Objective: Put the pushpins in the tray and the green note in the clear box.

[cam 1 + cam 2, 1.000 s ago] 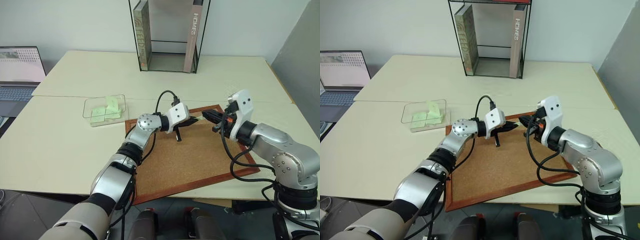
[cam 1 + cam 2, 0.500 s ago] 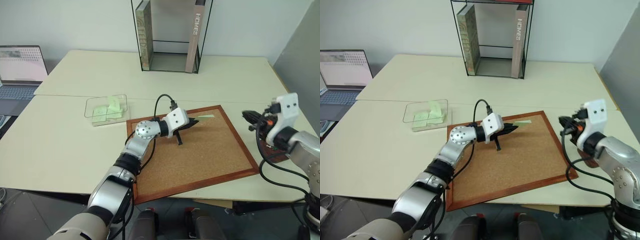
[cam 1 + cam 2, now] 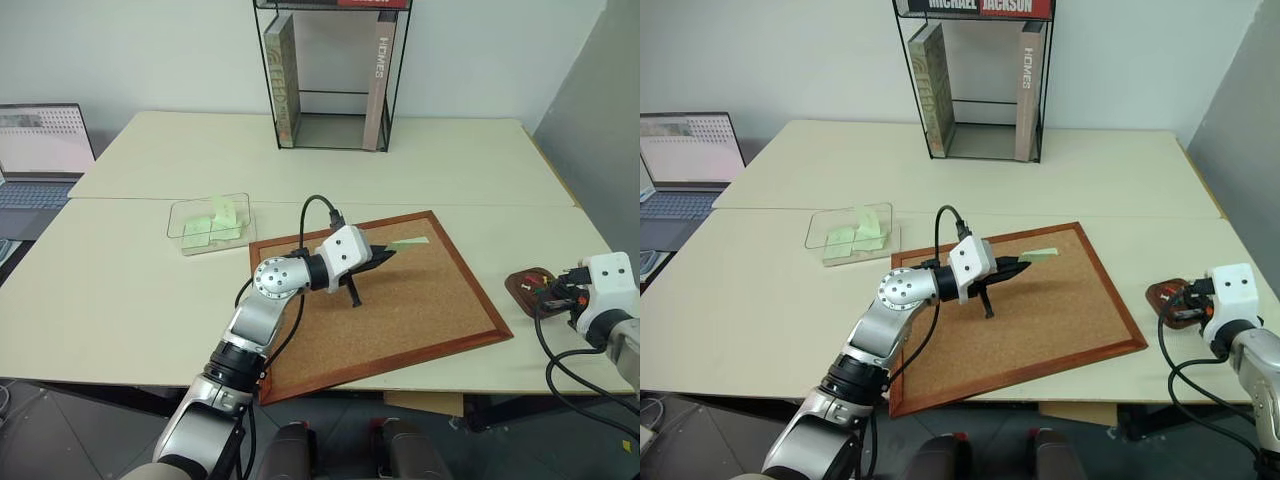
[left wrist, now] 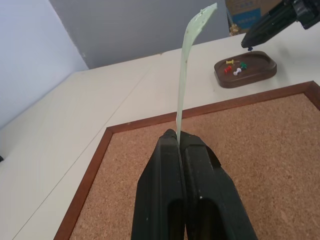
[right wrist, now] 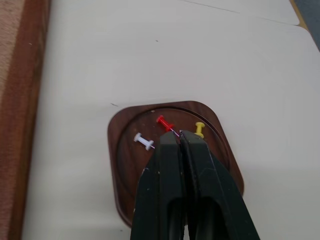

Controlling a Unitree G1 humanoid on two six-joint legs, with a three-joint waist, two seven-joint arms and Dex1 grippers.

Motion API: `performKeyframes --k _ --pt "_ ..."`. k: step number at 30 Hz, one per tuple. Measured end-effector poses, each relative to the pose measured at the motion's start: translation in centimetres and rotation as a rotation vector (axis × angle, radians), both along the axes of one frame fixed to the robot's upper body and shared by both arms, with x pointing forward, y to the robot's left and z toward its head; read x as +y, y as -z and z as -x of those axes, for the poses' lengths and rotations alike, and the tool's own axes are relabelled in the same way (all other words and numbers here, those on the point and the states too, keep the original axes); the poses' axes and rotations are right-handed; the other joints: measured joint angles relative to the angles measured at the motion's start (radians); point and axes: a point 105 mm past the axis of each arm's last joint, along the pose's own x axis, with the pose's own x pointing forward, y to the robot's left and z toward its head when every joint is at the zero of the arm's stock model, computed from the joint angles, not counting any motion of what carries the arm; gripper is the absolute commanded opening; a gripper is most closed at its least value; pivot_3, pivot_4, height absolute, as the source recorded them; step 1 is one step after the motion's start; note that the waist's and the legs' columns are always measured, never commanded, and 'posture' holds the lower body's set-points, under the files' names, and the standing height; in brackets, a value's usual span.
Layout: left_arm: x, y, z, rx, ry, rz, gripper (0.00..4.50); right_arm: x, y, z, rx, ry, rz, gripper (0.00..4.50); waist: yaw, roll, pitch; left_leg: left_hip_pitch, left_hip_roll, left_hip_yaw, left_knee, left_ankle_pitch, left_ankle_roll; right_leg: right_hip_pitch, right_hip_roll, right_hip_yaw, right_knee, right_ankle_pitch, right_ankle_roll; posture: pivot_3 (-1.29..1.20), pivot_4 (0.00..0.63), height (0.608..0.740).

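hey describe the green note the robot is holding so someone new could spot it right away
Find the wood-framed cork board in the middle of the table. Above it, the left hand pinches a pale green note by one edge. Unlike the green notes in the clear box, it hangs in the air.

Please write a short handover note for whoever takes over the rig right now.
Left tool: shut on the green note, held edge-up above the cork board.
Right tool: shut, over the tray on the table to the right of the board; whether it holds a pin cannot be told.
Pushpins: red, white and yellow lie in the tray; the left wrist view also shows a green one there.
Clear box, left of the board, already holds green notes.
Left to do: carry the held note to the clear box and release it.
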Motion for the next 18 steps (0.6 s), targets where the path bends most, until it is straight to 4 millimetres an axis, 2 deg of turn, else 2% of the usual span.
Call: performKeyframes --k 7,12,18 --pt "-0.3 0.1 0.2 0.008 -0.001 -0.012 0.0 -0.6 1.3 -1.0 0.029 0.013 -0.018 1.58 0.0 0.0 0.0 -0.001 0.0 0.0 0.0 0.0 0.0 0.0 0.001 0.001 -0.001 0.0 0.0 0.0 0.15 0.74" --pt "-0.2 0.1 0.1 0.007 -0.009 -0.013 0.0 -0.2 1.4 -1.5 0.021 0.004 -0.032 2.84 0.002 0.0 0.0 -0.002 0.0 0.0 -0.001 0.0 0.0 0.0 0.001 0.001 -0.003 0.0 0.0 0.0 0.15 0.74" --pt "0.0 0.2 0.1 0.006 -0.013 -0.02 0.0 -0.3 0.6 -1.9 -0.019 0.023 -0.054 4.02 0.001 0.0 0.0 -0.001 0.0 0.0 -0.001 0.0 0.0 0.0 0.0 0.001 -0.003 0.0 0.0 0.0 0.15 0.74"
